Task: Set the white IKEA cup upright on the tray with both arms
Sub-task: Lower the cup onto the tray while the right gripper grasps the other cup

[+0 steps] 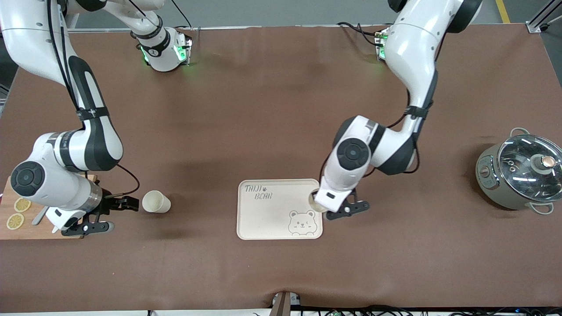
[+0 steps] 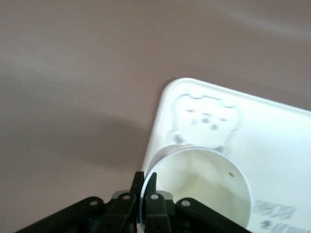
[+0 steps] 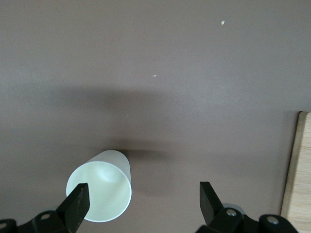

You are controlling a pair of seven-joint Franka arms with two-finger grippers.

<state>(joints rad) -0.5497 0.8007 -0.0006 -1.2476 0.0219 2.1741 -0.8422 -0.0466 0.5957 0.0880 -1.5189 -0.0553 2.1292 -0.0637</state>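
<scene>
A cream tray (image 1: pixel 268 215) with a bear drawing lies in the middle of the table, nearer the front camera. My left gripper (image 1: pixel 317 202) is over the tray's edge toward the left arm's end. It is shut on the rim of a white cup (image 1: pixel 314 200), mouth up. In the left wrist view the gripper (image 2: pixel 145 177) has one finger inside the cup (image 2: pixel 204 189) and one outside, next to the bear on the tray (image 2: pixel 272 136). A second white cup (image 1: pixel 156 202) stands upright toward the right arm's end. My right gripper (image 1: pixel 124 216) stands open beside its mouth. In the right wrist view that cup (image 3: pixel 99 191) sits by one finger of the gripper (image 3: pixel 144 194).
A wooden cutting board (image 1: pixel 26 230) with lemon slices (image 1: pixel 22 205) sits under the right arm at the table's end; its edge (image 3: pixel 299 170) shows in the right wrist view. A steel pot with a glass lid (image 1: pixel 520 175) stands at the left arm's end.
</scene>
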